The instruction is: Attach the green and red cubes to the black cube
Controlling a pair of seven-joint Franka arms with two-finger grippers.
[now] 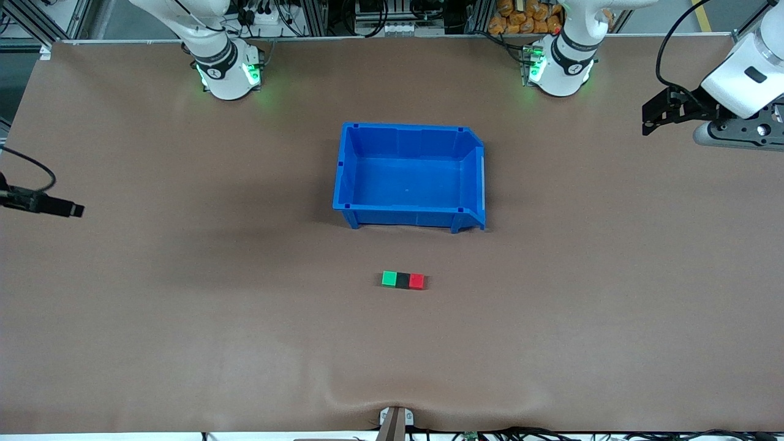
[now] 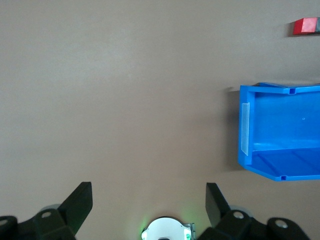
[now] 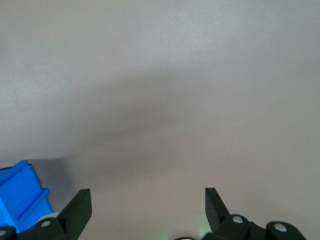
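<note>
Three small cubes lie touching in a row on the brown table, nearer to the front camera than the blue bin. The black cube is in the middle. The green cube is on the side toward the right arm's end, and the red cube on the side toward the left arm's end. My left gripper hangs open and empty over the table's left-arm end. At the right-arm end my right gripper is also open and empty. Both are well away from the cubes.
An empty blue bin stands in the middle of the table, between the cubes and the arm bases. The left arm's base and the right arm's base stand at the table's edge farthest from the front camera.
</note>
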